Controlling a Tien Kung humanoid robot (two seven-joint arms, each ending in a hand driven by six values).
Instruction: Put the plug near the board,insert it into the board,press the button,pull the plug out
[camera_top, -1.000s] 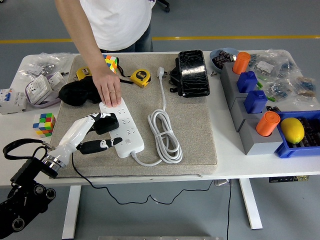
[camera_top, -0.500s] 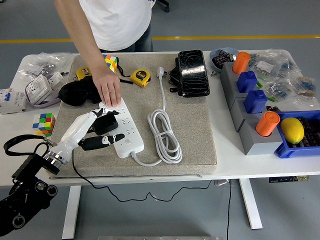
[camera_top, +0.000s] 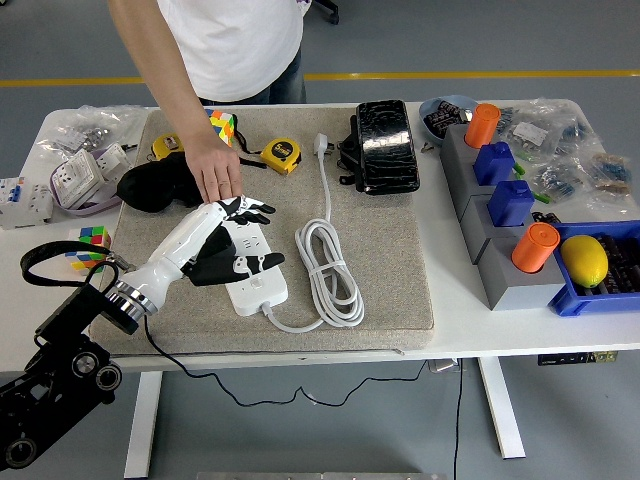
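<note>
Plug (camera_top: 215, 265) clutched in left hand (camera_top: 232, 245) over white board (camera_top: 256, 280) | person's hand (camera_top: 214, 170) pins board's far end | grey mat (camera_top: 390, 250) on counter (camera_top: 500, 320)

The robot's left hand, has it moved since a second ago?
Yes. The left hand has shifted right and toward the far side, judged against the white power strip: earlier it sat at the strip's left edge, now its fingers spread over the strip.

A long white plastic power strip (camera_top: 258, 283) lies flat and slightly angled on a beige felt mat (camera_top: 385, 255), its white cable coiled just to its right, with a black plug (camera_top: 212, 268) resting on its upper face.
</note>
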